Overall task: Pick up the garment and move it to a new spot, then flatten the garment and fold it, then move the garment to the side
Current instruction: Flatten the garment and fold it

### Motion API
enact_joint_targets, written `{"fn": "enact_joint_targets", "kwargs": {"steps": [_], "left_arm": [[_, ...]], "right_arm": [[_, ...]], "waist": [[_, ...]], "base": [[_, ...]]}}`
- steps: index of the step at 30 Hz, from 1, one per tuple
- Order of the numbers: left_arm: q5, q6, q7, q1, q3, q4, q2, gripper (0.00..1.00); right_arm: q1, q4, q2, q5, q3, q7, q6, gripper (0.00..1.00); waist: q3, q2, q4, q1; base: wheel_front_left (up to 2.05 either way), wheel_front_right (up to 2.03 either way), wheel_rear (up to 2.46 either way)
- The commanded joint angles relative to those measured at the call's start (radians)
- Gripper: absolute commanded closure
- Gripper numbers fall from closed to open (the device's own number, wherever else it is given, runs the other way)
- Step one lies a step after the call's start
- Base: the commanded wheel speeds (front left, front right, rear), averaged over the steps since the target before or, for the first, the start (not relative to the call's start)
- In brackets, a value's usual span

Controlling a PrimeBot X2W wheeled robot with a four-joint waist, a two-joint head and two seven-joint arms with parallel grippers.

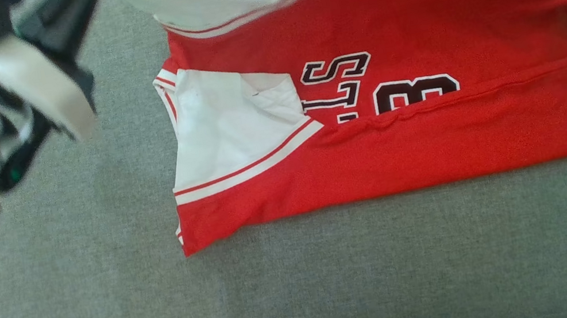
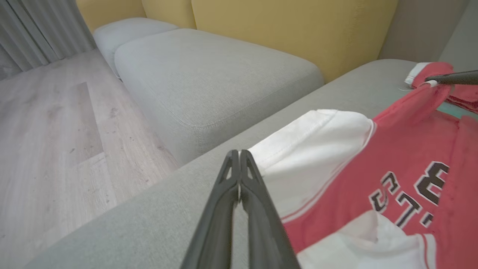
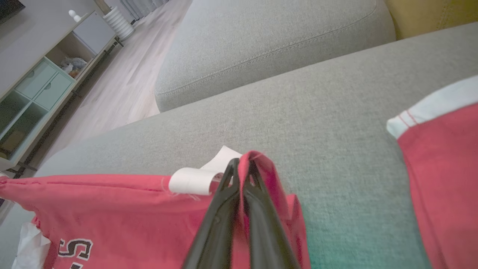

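Garment [image 1: 431, 138] lies on sofa cushion [image 1: 307, 294], corner pinched in right end effector [image 3: 240, 161].

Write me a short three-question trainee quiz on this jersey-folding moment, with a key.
1. True or false: the right pincer is shut on a corner of the garment.
2. What does the garment lie on? A) a kitchen table B) a grey sofa cushion C) a tiled floor
3. Which digit on the chest is partly covered by the folded-over side?
Key: 1 true; 2 B; 3 the 8.
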Motion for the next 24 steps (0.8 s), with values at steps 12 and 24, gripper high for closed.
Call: {"fn": "enact_joint_targets", "kwargs": {"steps": [12, 24], "left_arm": [[0.042, 0.140, 0.059, 0.213, 0.021, -0.370, 0.213, 1.00], [0.053, 0.231, 0.047, 0.333, 0.018, -0.531, 0.256, 1.00]], "right_arm": [[0.229, -0.173, -0.082, -0.008, -0.079, 0.027, 0.007, 0.97], [0.378, -0.262, -0.059, -0.042, -0.191, 0.057, 0.007, 1.00]], "waist": [[-0.007, -0.0001, 0.010, 0.0001], [-0.025, -0.0001, 0.026, 0.0001]], "base": [[0.00, 0.00, 0.00], [0.00, 0.00, 0.00]]}}
